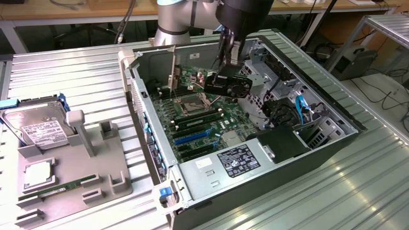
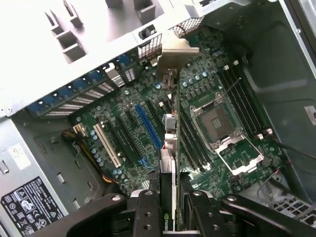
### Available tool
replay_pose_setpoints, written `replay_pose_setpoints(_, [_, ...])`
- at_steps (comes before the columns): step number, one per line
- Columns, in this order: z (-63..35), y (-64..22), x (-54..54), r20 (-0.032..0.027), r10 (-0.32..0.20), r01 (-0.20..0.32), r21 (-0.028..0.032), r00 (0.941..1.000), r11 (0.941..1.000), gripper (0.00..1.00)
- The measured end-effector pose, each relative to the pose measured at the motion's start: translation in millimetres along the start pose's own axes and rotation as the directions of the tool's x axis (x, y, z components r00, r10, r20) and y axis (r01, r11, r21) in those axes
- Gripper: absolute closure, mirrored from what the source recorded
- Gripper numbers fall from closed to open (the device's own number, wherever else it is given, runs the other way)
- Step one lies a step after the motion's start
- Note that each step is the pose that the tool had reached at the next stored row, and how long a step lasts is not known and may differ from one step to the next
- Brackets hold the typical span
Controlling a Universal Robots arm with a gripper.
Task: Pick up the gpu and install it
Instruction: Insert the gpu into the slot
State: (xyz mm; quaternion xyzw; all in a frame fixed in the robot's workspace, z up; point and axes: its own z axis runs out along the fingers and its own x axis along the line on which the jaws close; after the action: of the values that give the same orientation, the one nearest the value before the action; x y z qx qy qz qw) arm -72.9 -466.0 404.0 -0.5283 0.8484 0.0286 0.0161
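- The gripper (image 2: 170,200) is partly closed, clamping the gpu (image 2: 169,143) edge-on.
- Pickup looks done; the gpu hangs over the motherboard (image 2: 116,116), apparently not yet seated.

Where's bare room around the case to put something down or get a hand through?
Free: ribbed table beyond the tray, and the table on the exterior view's right of the case. Crowded: inside the case, where the gripper holds the gpu over the motherboard.
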Motion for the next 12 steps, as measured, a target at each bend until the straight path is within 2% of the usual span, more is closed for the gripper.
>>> replay_pose_setpoints(4, [2.8,-0.1,0.2,-0.0019,-0.092,0.092,-0.0039,0.9958,0.9958,0.74])
replay_pose_setpoints(7, [4.8,-0.2,0.3,-0.0031,-0.152,0.152,-0.0069,0.9884,0.9884,0.74])
replay_pose_setpoints(9, [6.0,-0.2,0.3,-0.0039,-0.192,0.192,-0.0090,0.9814,0.9814,0.74])
replay_pose_setpoints(12, [8.2,-0.3,0.5,-0.0049,-0.261,0.261,-0.0126,0.9653,0.9653,0.74])
